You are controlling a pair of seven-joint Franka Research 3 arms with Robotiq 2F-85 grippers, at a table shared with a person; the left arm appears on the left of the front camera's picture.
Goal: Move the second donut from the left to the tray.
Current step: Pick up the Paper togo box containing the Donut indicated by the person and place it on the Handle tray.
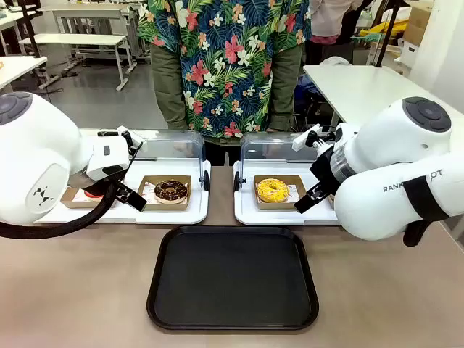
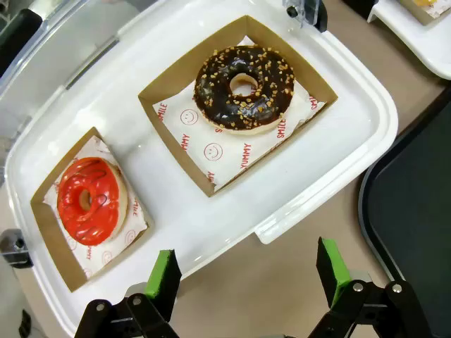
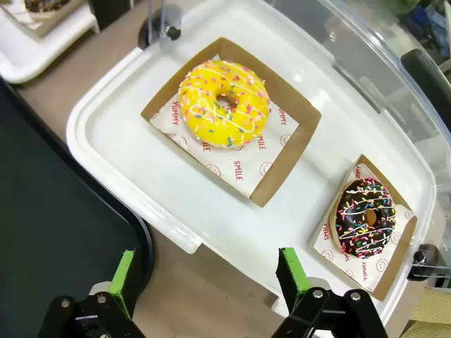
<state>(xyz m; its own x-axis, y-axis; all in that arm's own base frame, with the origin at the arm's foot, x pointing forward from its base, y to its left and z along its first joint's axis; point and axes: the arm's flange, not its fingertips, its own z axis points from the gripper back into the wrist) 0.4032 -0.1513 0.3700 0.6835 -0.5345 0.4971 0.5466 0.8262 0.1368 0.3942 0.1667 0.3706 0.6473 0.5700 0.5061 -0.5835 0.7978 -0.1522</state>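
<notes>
Chocolate-glazed and crumb-topped, our donut [image 2: 244, 88] sits in its holder [image 2: 177, 144] on the left white tray [image 2: 338, 134], straight ahead of our open, empty left pincer [image 2: 246, 271], the nearer one. A red donut [image 2: 88, 201] lies beside it, apart. The black tray [image 1: 232, 279] lies near on the desk [image 1: 87, 290], nothing between. Our right pincer [image 3: 208, 271] gapes empty too

1. Red-glazed donut [image 1: 92, 193]: largely hidden behind the left arm [image 1: 43, 163] in the front view.
2. Black tray [image 2: 416, 204]: cut off by the left wrist view's right edge.
3. Person [image 1: 225, 65]: cropped above the chest.
</notes>
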